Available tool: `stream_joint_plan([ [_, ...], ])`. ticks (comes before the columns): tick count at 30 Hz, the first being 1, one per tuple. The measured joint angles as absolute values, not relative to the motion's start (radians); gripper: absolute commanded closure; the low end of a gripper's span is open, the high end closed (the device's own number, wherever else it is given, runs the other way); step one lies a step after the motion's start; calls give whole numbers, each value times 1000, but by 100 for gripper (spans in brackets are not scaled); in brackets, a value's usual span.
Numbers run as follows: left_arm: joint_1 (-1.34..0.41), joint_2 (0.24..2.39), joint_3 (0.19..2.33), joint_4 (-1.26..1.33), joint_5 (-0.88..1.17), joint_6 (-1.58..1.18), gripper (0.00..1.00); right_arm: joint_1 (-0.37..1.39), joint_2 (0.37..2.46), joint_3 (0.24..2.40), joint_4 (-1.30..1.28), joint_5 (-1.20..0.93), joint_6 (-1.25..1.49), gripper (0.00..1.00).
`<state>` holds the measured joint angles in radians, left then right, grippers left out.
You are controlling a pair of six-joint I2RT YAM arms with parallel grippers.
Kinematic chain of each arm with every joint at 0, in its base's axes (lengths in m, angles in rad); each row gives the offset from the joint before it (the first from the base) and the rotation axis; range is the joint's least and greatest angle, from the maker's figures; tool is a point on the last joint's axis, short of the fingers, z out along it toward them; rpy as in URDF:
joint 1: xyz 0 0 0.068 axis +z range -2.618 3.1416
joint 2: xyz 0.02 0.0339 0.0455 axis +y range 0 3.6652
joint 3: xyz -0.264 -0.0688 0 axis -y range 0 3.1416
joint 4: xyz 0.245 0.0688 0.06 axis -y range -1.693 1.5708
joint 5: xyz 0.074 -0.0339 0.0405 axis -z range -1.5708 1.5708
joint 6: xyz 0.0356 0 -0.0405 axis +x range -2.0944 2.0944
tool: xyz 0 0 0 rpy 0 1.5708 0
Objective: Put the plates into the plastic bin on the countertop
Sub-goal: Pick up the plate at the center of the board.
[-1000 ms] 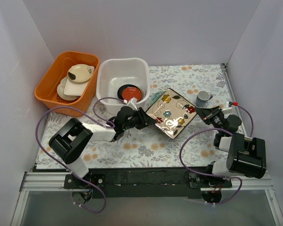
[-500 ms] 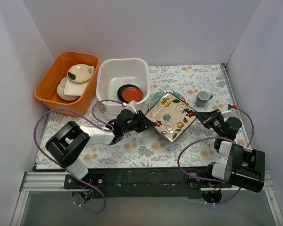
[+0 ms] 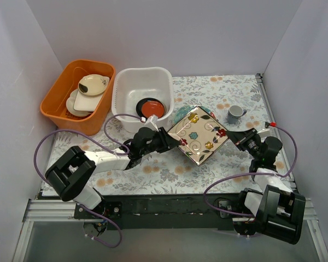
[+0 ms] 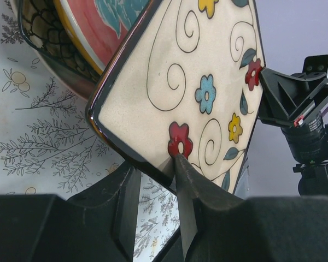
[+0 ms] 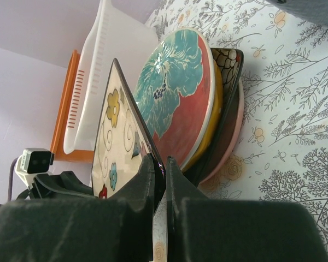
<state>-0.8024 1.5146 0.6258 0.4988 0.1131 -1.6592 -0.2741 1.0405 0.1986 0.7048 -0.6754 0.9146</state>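
The cream square floral plate [image 3: 199, 136] hangs tilted above the countertop [image 3: 169, 172], over a stack of plates. My left gripper [image 3: 172, 141] is shut on its left corner, with one finger on the red flower in the left wrist view [image 4: 154, 164]. My right gripper [image 3: 235, 136] is shut on the opposite corner; its fingers pinch the rim in the right wrist view [image 5: 159, 169]. Below lie the red-and-teal round plate [image 5: 180, 93], the black floral rectangle [image 5: 229, 68] and the pink-cream round plate [image 5: 229, 144]. The white plastic bin [image 3: 126, 90] holds the red saucer [image 3: 151, 108] on the dark round plate.
An orange tub [image 3: 57, 95] with cream dishes stands left of the bin. A small grey cup [image 3: 235, 113] stands at the back right, near my right gripper. Grey walls close in the back and both sides.
The square plate has shifted slightly towards the front and turned more face-up. Both grippers have kept hold of its corners, and both arms have moved with it.
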Motion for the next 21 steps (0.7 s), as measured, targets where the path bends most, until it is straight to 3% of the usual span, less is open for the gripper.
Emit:
stream_joint_plan([
  [11,-813,1478,614,532,71,-1600,98,-275,1011,199,651,-682,914,99],
  [18,-813,1515,614,632,42,-1593,77,-278,971,199,651,-668,917,99],
  [21,-814,1532,614,679,29,-1597,74,-279,957,198,652,-662,918,99],
])
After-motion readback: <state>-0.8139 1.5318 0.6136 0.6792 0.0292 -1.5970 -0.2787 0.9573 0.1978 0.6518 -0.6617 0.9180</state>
